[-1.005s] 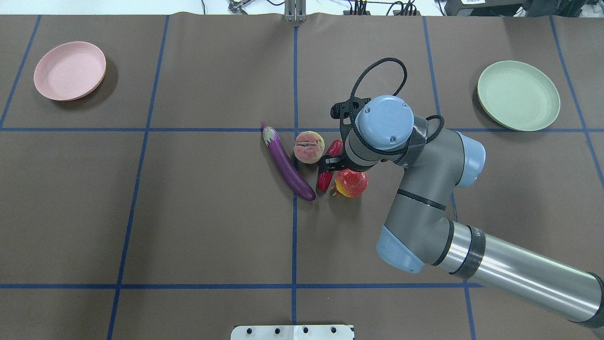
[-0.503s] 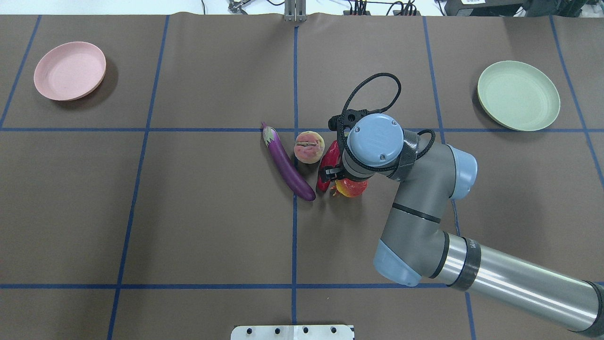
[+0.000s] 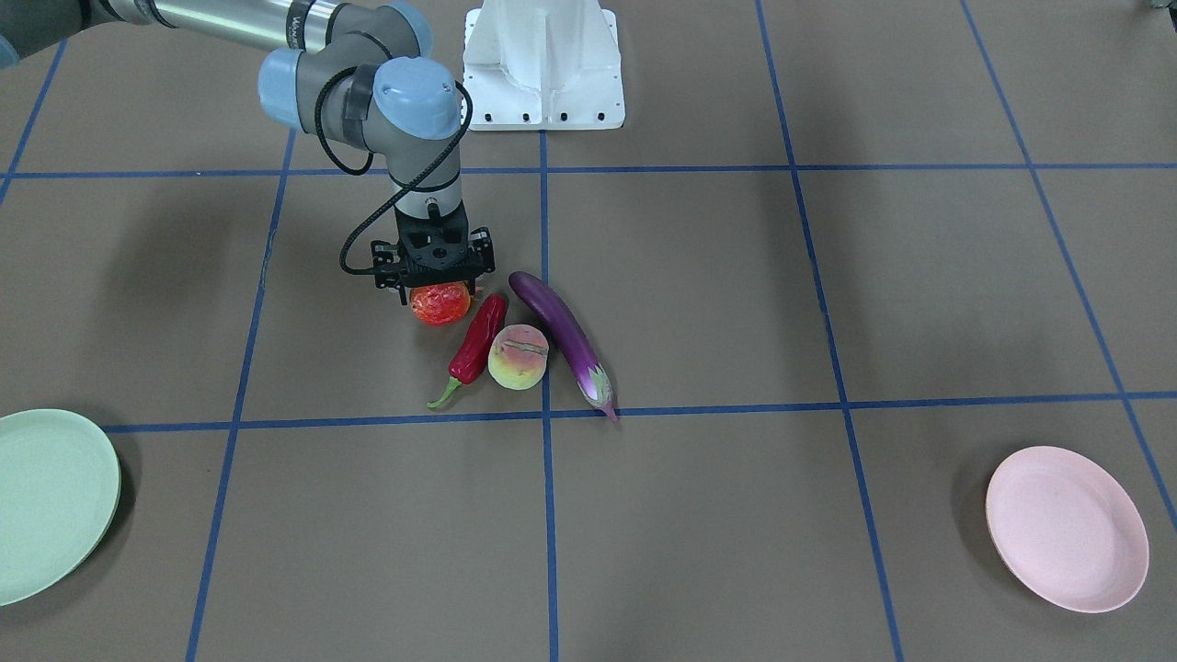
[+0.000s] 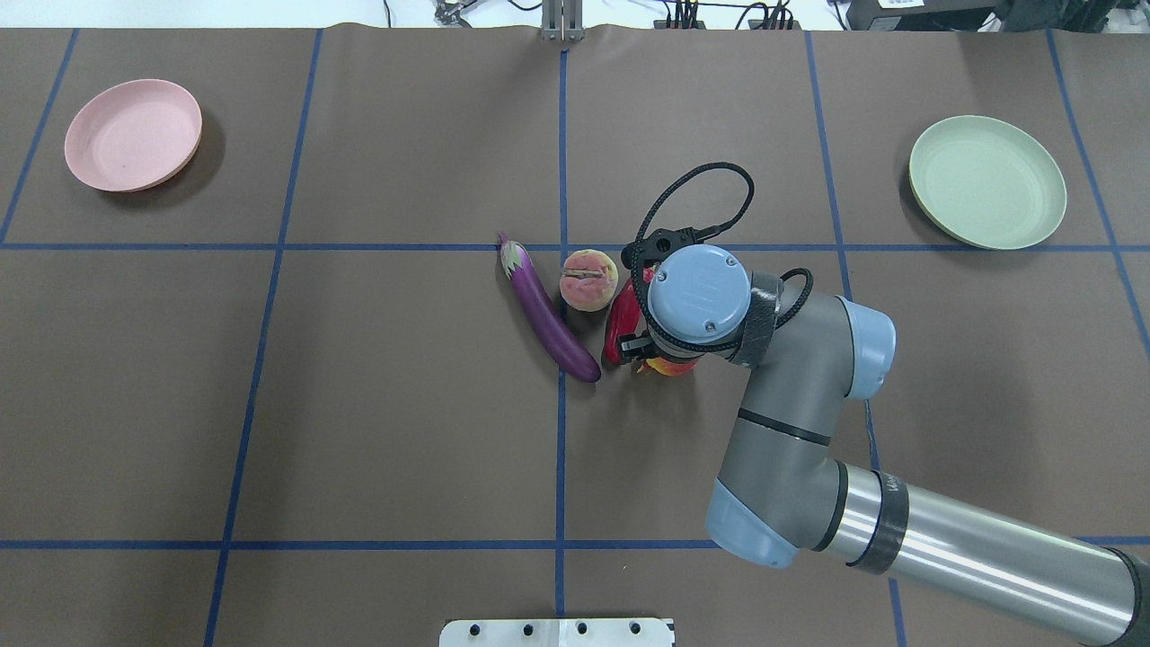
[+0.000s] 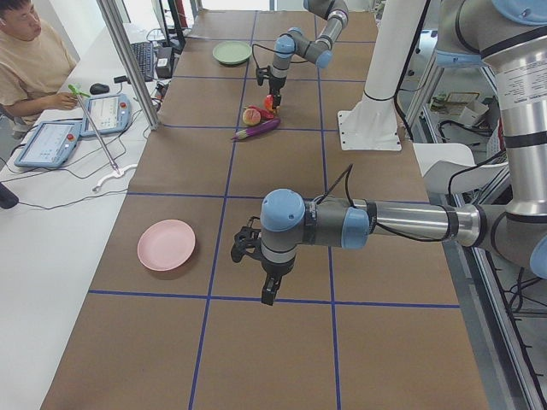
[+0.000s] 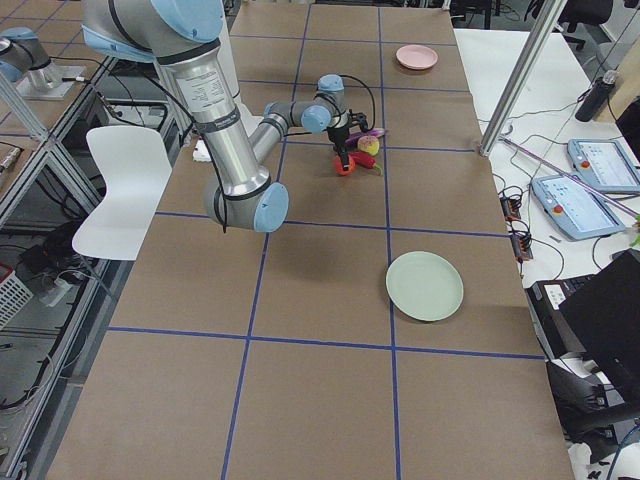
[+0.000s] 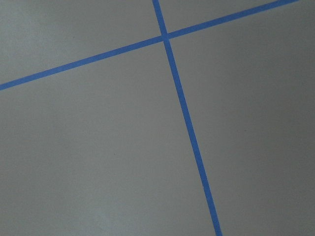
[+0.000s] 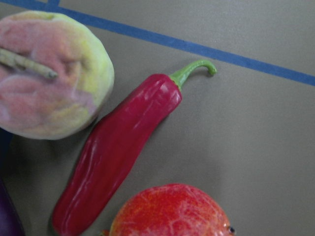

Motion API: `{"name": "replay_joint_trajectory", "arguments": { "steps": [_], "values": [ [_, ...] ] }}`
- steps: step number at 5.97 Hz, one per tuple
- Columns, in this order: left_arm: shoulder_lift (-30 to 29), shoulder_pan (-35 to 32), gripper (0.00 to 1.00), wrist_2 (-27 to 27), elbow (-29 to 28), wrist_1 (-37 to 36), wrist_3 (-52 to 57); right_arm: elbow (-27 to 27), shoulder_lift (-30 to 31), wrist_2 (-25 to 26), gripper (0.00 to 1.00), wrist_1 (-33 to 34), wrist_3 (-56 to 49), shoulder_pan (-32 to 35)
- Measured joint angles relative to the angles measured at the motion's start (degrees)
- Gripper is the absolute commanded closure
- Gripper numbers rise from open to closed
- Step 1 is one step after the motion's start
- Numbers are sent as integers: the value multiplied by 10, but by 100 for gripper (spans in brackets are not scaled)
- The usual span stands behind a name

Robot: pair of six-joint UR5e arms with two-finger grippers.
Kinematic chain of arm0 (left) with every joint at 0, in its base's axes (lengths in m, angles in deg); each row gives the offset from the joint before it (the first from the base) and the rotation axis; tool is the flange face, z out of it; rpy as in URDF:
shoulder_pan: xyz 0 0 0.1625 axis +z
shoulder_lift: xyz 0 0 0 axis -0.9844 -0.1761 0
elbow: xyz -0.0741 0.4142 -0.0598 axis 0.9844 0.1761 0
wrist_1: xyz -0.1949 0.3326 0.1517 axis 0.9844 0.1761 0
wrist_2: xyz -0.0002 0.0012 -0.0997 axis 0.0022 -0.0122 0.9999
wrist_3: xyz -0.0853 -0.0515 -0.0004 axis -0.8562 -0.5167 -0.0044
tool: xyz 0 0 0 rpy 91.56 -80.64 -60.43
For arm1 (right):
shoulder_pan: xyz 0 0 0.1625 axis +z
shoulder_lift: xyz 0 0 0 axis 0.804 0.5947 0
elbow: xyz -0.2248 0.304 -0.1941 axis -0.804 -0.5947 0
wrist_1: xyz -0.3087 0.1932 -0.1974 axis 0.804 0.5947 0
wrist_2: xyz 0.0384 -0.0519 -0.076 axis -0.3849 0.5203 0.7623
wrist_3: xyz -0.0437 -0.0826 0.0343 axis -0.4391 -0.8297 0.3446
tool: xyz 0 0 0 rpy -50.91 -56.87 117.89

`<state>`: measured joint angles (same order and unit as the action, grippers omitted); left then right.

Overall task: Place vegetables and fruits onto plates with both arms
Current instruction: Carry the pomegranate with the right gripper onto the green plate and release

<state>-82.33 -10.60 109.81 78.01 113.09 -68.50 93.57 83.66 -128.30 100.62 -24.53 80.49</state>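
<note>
The eggplant (image 4: 548, 314), peach (image 4: 588, 279), chili pepper (image 4: 618, 331) and red-orange fruit (image 3: 439, 305) lie clustered at the table's middle. My right gripper (image 3: 440, 293) points straight down over the red-orange fruit, its jaws spread on either side of it; the fruit rests on the table. The right wrist view shows the fruit (image 8: 170, 211), chili (image 8: 118, 157) and peach (image 8: 49, 73) close below. The pink plate (image 4: 133, 135) and mint green plate (image 4: 986, 181) are empty at the far corners. My left gripper (image 5: 267, 297) hangs over bare table near the pink plate (image 5: 167, 244); I cannot tell whether it is open or shut.
The white pedestal base (image 3: 542, 64) stands at the robot's side of the table. Blue tape lines (image 7: 187, 123) grid the brown mat. An operator (image 5: 34, 60) sits beside the table with tablets (image 5: 107, 113).
My right wrist has moved toward the robot, from over the chili to over the red-orange fruit, and now covers most of it in the overhead view. The produce has not moved.
</note>
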Motion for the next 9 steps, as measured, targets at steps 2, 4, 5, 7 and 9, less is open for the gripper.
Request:
{"name": "replay_joint_trajectory", "arguments": {
  "steps": [2, 4, 5, 7, 9],
  "values": [
    [2, -1, 0, 0, 3, 1, 0, 7, -4, -10, 100, 3, -14, 20],
    [2, -1, 0, 0, 3, 1, 0, 2, 2, -93, 100, -2, -142, 122],
    [2, -1, 0, 0, 3, 1, 0, -10, 9, -148, 100, -3, -222, 182],
    [2, -1, 0, 0, 3, 1, 0, -54, 50, -265, 100, -12, -413, 309],
    [2, 0, 0, 0, 3, 1, 0, -208, 75, -337, 15, -123, -570, 405]
  ]
}}
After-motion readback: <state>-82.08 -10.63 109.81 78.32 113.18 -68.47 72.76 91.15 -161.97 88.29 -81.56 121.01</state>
